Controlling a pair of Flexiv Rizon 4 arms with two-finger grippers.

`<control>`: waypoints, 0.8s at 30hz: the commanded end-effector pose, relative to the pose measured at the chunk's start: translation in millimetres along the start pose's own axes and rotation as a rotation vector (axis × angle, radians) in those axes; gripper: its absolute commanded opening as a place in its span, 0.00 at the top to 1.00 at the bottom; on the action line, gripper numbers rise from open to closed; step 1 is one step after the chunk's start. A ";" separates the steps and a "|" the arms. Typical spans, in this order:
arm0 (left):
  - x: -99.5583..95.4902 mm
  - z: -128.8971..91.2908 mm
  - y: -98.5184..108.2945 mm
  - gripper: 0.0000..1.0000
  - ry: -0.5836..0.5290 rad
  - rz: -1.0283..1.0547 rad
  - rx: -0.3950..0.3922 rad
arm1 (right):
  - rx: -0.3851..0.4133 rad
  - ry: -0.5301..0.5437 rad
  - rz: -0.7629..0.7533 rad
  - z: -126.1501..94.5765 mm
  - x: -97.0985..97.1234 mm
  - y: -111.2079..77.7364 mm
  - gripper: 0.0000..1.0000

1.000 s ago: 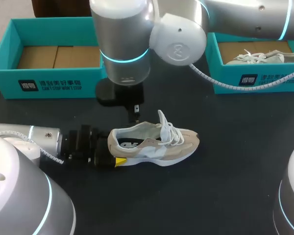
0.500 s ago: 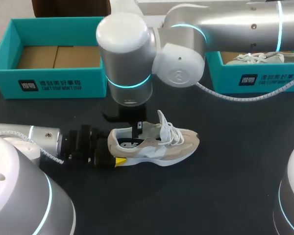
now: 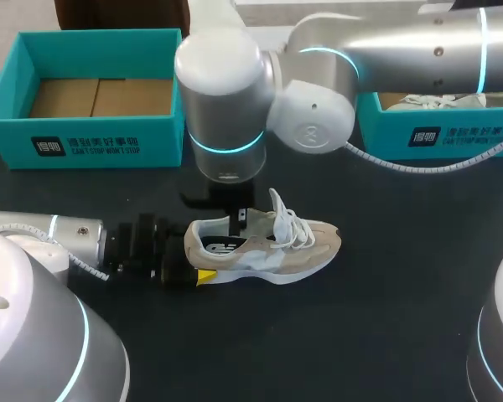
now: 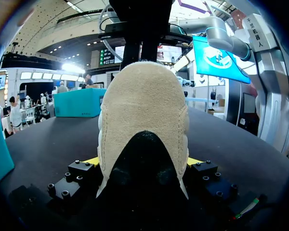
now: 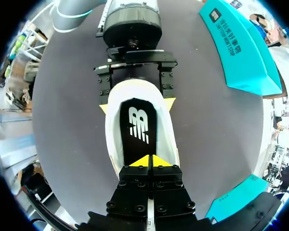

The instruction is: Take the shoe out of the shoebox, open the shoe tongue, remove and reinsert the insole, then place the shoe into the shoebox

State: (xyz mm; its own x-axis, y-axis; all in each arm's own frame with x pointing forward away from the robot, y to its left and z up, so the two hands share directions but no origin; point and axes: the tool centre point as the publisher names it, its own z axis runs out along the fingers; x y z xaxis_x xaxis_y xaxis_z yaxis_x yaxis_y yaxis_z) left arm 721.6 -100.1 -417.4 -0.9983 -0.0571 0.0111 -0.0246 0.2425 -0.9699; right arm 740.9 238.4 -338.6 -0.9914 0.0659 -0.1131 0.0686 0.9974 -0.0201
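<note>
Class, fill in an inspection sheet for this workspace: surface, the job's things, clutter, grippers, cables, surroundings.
Surface: dark table.
Job's things: beige shoe stands on its sole mid-table, with the black insole inside; empty shoebox at the far left.
Clutter: second shoebox at the far right, holding another shoe.
Grippers: left gripper shut on the shoe's heel from both sides; right gripper has its tips together, down in the shoe's opening over the insole.
Cables: white coiled cable hangs under the right arm; a second cable runs along the left arm.
Surroundings: exhibition hall with people, screens and booths.
</note>
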 end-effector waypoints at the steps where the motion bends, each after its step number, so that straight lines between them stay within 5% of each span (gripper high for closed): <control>1: 1.5 0.1 0.5 1.00 -0.003 0.001 0.000 | 0.002 0.029 -0.007 21.2 -0.5 -2.6 1.00; 21: 1.5 0.1 0.5 1.00 -0.003 0.001 0.000 | 0.008 0.061 -0.003 49.7 0.6 -11.2 1.00; 24: 1.5 0.1 0.5 1.00 -0.003 0.001 0.000 | 0.005 0.047 -0.001 50.4 -1.4 -11.4 0.90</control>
State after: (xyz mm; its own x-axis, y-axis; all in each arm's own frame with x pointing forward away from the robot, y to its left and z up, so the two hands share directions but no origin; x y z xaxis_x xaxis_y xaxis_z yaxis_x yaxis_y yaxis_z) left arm 721.6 -100.1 -417.4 -0.9983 -0.0571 0.0111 -0.0246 0.2424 -0.9699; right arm 748.8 224.9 -387.7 -0.9962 0.0652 -0.0585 0.0668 0.9975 -0.0248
